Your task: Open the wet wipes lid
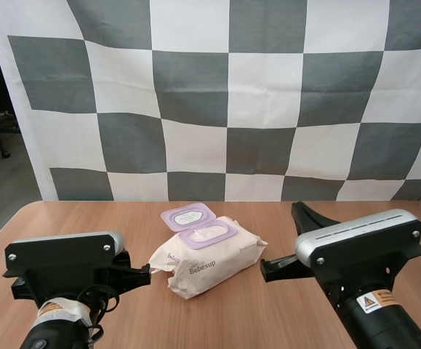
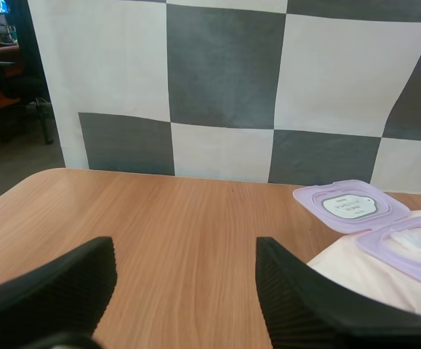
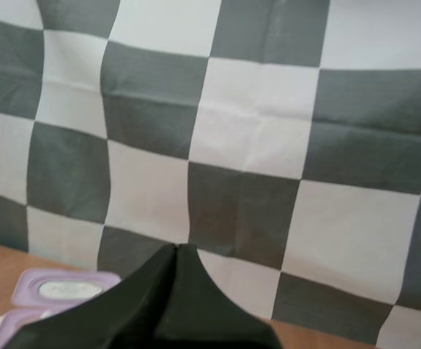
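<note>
Looking down on the brown wooden table (image 1: 268, 320), we find the soft cream pack of wet wipes (image 1: 209, 262) lying between the two arms. Its flat lilac plastic flip lid (image 1: 189, 216) is already thrown back, and white wipes show through the lilac opening frame (image 1: 210, 234). By my reading the job is done, so the danger now is undoing it.

The left gripper (image 2: 185, 247) stands wide, ribbed faces apart, holding nothing. The pack sits just off its right finger, with the open lid ahead and to the right of that finger. Whether that finger touches the wrapper I cannot tell. That is risk number one: the pack looks light and floppy. If this arm swings right or closes carelessly, the finger may snag the wrapper and drag or spin the whole pack.

The right gripper (image 3: 176, 249) is closed on nothing, its fingers pressed into one dark wedge. The lid and the opening lie ahead of it and off to its left. Risk number two: if that wedge sweeps left and low, it could clip the raised lid and flip it back down over the opening, or shove the pack towards the other arm. A straight lift away looks like the safest exit for both.
</note>
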